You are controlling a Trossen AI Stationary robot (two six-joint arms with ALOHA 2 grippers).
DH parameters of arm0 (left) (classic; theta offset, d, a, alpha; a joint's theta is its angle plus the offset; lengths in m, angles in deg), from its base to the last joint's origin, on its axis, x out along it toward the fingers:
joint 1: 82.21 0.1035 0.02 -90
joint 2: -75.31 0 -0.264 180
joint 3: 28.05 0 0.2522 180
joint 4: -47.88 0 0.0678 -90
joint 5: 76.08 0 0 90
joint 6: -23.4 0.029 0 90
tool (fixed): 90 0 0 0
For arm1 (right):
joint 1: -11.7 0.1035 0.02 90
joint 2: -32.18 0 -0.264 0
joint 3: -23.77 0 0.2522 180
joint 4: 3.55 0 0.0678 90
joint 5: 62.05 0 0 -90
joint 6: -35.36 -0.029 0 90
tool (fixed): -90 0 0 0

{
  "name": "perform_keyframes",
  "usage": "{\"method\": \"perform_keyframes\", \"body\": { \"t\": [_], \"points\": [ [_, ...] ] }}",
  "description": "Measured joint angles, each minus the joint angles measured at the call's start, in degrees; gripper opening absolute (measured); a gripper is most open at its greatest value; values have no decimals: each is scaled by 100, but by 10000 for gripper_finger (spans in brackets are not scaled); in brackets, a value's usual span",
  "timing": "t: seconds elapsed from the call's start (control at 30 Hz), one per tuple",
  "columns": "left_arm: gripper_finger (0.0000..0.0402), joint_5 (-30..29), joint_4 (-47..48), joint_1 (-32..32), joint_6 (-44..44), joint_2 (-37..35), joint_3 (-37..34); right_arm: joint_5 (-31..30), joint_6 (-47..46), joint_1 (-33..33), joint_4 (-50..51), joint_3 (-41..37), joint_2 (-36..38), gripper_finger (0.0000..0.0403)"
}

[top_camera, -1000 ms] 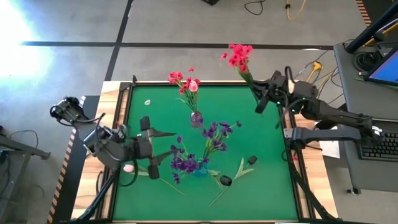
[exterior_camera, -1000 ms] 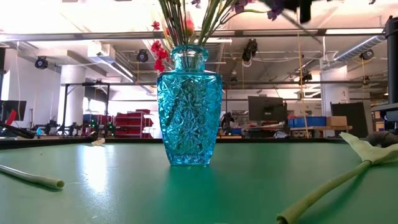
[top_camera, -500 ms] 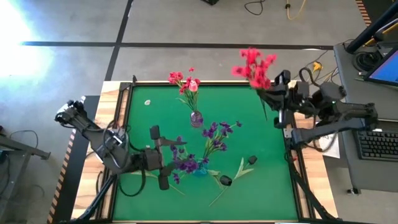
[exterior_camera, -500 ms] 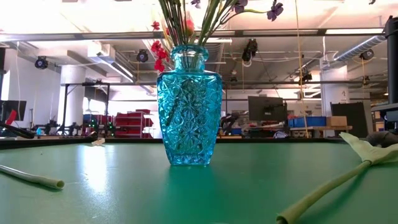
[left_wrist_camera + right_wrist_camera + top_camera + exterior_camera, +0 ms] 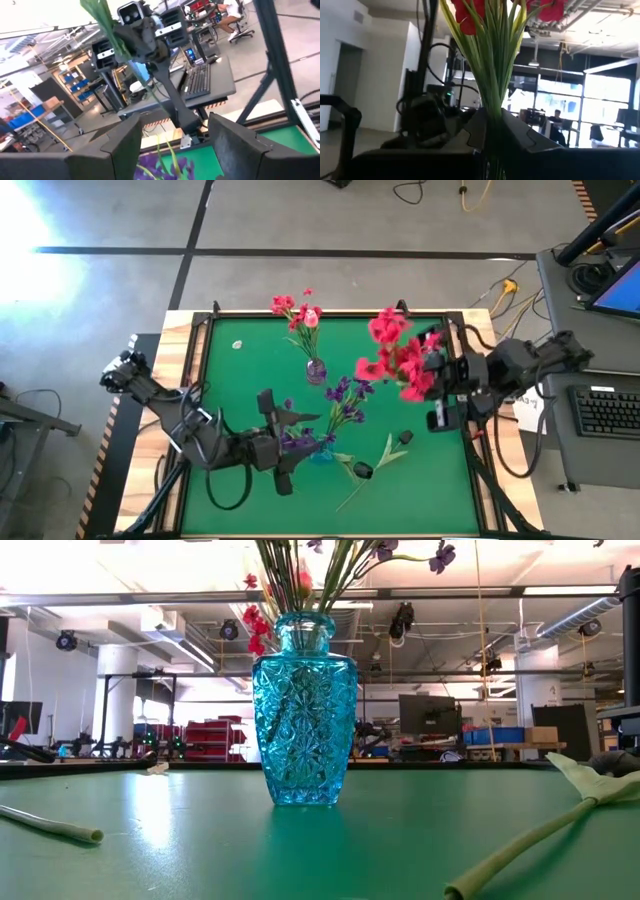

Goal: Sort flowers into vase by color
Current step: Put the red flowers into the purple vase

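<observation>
Over the table's right half, my right gripper (image 5: 428, 372) (image 5: 492, 131) is shut on a bunch of red flowers (image 5: 400, 360) (image 5: 470, 12). My left gripper (image 5: 292, 444) (image 5: 172, 145) stands open and level beside the blue vase (image 5: 322, 452) (image 5: 303, 710), close to the purple flowers (image 5: 345, 395) standing in that vase. Farther back, a small purple vase (image 5: 316, 370) holds red and pink flowers (image 5: 297, 310). A pale tulip (image 5: 385, 452) (image 5: 590, 780) lies flat on the green mat. My right gripper pinches the bundle of green stems (image 5: 492, 107) between its two fingers, below the blooms. It comes from the table's right side, slanting upward. The stems rise out from between the fingers. The bunch is lifted clear of the table, with its blooms toward the table's middle.
Two black tulips lie on the mat (image 5: 240, 380) well to the right of the pale tulip. A loose stem end (image 5: 60, 827) lies at the near left. A raised black frame (image 5: 300, 313) borders the mat. A keyboard (image 5: 605, 410) sits beyond the right edge.
My right gripper has swung from beyond the table's far right corner toward the near edge and upward, carrying the red bunch in over the mat and tipping it. My left gripper has gone toward the table's right, up to the blue vase, still open.
</observation>
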State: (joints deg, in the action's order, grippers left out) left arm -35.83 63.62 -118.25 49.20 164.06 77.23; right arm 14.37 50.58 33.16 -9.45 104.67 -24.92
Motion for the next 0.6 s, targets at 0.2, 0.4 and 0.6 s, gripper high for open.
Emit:
{"method": "perform_keyframes", "body": {
  "t": [0.2,0.4,0.6],
  "points": [
    [213,1177,-317,435,20,63,101,4,110,170,-222,692,-720,27],
    [213,1960,-667,895,10,61,101,226,129,234,-200,1285,-1318,27],
    [213,2443,-697,1128,-90,59,97,328,63,232,-213,1734,-1729,27]
  ]
}}
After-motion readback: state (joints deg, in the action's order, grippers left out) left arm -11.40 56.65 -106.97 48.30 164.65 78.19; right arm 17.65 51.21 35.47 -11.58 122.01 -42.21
